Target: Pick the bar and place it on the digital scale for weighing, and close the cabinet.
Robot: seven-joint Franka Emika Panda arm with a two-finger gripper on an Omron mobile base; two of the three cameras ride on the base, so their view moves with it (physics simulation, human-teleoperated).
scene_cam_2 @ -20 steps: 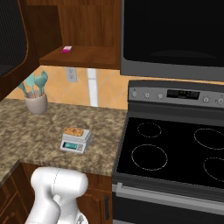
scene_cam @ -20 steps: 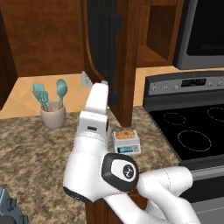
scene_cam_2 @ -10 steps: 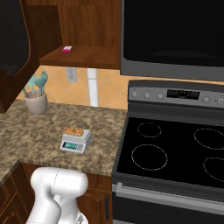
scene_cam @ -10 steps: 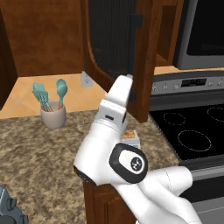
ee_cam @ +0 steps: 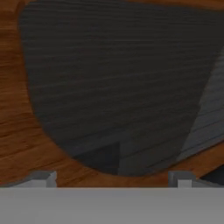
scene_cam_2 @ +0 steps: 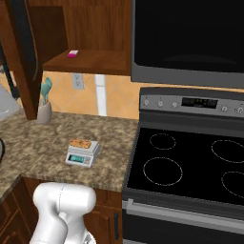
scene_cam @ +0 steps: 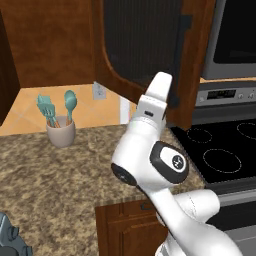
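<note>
Now the bar (scene_cam_2: 80, 142) sits on the scale (scene_cam_2: 82, 154), and the door (scene_cam: 145, 50) has swung further closed under the arm's push, jaws spread and empty.

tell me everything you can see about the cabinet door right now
The cabinet door is reddish-brown wood with a large dark ribbed panel and a long dark vertical handle near its free edge. It stands partly open, swung out over the speckled counter, not yet closed. The arm reaches up to its lower edge. In the hand view the gripper faces the ribbed panel close up, fingertips spread with nothing between them; whether they touch it is unclear.
</note>
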